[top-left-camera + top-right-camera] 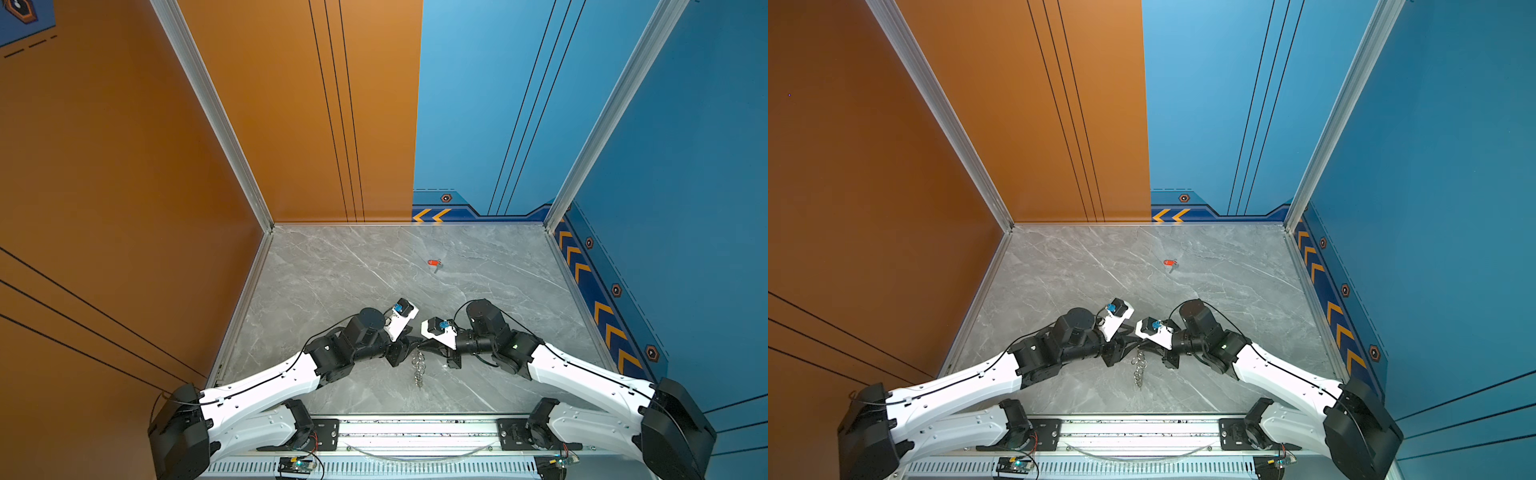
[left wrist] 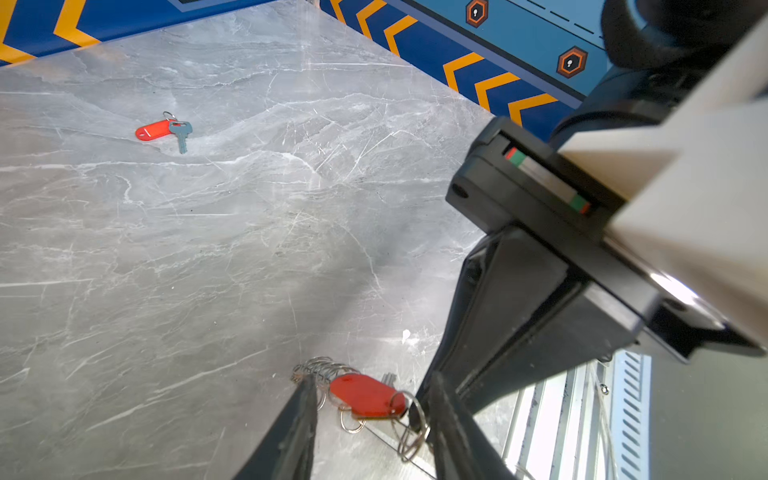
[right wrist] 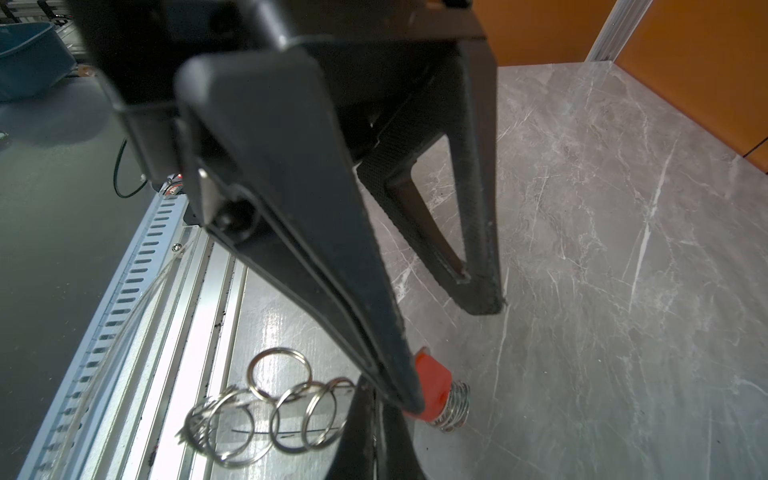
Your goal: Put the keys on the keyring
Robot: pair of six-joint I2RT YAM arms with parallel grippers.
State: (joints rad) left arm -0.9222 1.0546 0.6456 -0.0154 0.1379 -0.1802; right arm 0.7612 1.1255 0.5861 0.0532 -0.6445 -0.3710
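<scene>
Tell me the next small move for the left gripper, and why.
Probably close the left gripper on the keyring beside the tag. Its fingers stand open astride both, gripping nothing, while the right gripper is shut on the tag's ring end. The keyring lies loose on the table, so it would likely slide unless steadied.

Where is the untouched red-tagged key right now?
In both top views the loose key lies alone on the table, right of centre, beyond the keyring.

Grey marble table (image 1: 332,270), red-tagged key (image 1: 433,263) lying loose
</scene>
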